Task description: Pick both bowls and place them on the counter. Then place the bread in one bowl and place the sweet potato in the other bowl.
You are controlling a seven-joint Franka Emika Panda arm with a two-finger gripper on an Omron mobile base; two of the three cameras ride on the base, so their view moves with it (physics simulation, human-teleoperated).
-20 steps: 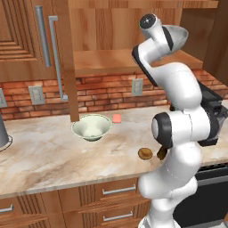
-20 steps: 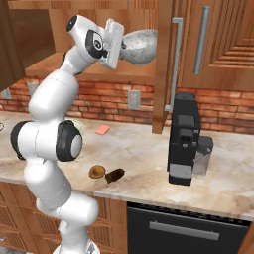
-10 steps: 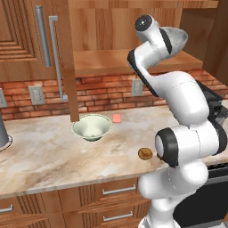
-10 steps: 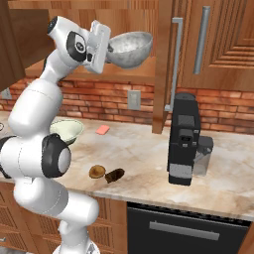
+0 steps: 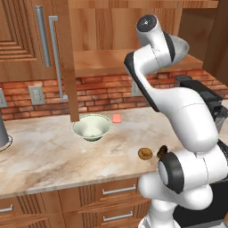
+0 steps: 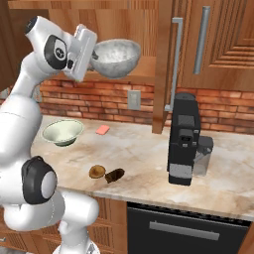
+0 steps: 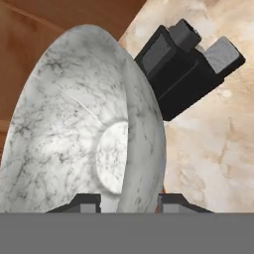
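Observation:
The mottled grey bowl (image 6: 116, 57) hangs in the air in front of the wooden shelf, and my gripper (image 6: 94, 59) is shut on its rim. In the hand view the grey bowl (image 7: 74, 124) stands on edge between my fingertips (image 7: 126, 201). From the left base view the grey bowl (image 5: 179, 46) peeks out behind the arm. The cream-white bowl (image 5: 92, 127) (image 6: 62, 132) sits upright on the marbled counter (image 5: 44, 151) (image 6: 149, 149). Near the counter's front edge, the bread (image 5: 144, 153) (image 6: 97, 171) and the sweet potato (image 5: 161, 151) (image 6: 115, 175) lie side by side.
A black coffee machine (image 6: 183, 139) (image 7: 183, 64) stands on the counter at the right. A pink square (image 5: 116, 118) (image 6: 102, 129) lies by the brick wall next to the cream bowl. A wooden shelf (image 5: 102, 62) runs above the counter. A grey metal vessel (image 5: 2, 133) is at the far left.
The arm has swung the grey bowl away from the shelf, leftward and slightly down in the right base view. Everything on the counter has stayed put.

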